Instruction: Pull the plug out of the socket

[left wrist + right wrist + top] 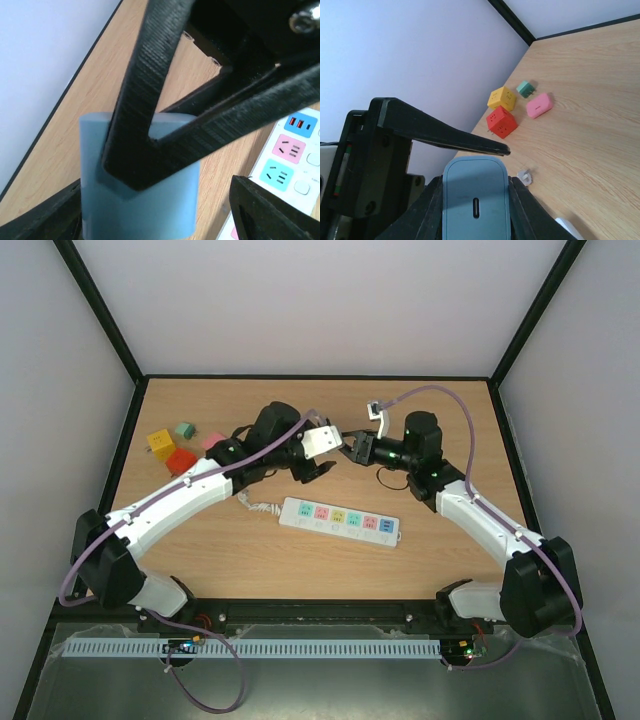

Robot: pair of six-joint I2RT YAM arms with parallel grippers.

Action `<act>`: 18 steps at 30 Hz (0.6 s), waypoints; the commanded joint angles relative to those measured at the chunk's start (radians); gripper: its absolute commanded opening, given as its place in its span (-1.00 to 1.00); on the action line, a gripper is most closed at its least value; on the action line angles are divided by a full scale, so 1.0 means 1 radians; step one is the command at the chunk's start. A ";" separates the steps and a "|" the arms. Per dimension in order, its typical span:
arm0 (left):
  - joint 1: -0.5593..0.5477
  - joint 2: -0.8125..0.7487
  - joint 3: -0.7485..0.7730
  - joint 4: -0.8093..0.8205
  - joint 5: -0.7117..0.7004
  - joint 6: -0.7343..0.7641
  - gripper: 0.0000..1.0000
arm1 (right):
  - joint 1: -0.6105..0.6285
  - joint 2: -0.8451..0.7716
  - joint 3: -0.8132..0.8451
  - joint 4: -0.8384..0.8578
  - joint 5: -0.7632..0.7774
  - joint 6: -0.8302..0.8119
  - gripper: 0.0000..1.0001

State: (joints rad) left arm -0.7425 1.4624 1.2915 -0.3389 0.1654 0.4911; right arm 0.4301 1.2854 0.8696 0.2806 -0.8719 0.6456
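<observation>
The socket, a long white power strip [340,522] with pastel outlet faces, lies flat on the table below both grippers. It also shows at the right edge of the left wrist view [295,160]. Nothing stands in its outlets in the top view. My right gripper [476,187] is shut on a blue-grey plug [476,200] and holds it in the air above the table. My left gripper [157,200] is open, its fingers spread wide on either side of the same plug [140,210]. In the top view the two grippers meet tip to tip, the left [325,455] and the right [352,448], and hide the plug.
Yellow [160,442], red [180,461], green [184,429] and pink [213,441] adapter blocks sit at the far left. The strip's coiled white cord [255,505] lies by its left end. Dark strips edge the table.
</observation>
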 commanded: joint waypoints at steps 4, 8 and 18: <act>-0.012 -0.005 0.013 0.038 -0.043 0.010 0.39 | -0.002 -0.023 -0.019 0.076 -0.049 0.022 -0.80; -0.011 -0.018 -0.002 0.057 -0.040 -0.004 0.22 | -0.001 -0.013 -0.023 0.082 -0.058 0.013 -0.79; -0.008 -0.026 -0.020 0.053 -0.015 -0.019 -0.21 | -0.001 -0.006 0.003 0.019 -0.071 -0.070 -0.22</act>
State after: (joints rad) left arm -0.7521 1.4620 1.2884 -0.3035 0.1291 0.4923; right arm 0.4294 1.2854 0.8536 0.3134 -0.9134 0.6563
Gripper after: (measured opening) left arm 0.450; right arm 0.269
